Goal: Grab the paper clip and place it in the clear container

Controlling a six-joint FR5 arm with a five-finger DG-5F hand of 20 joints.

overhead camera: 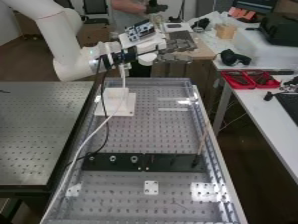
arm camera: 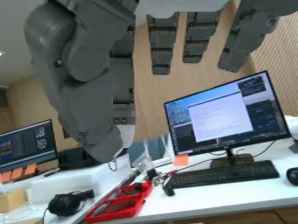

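Two steps, pickup and placement, appear undone: robot hand empty, fingers extended, raised near far end of perforated bench.

There are two monitors, one keyboard, one mouse.

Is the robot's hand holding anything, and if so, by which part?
I can't tell: a thin loop shows close to the hand, but whether it's held is unclear.
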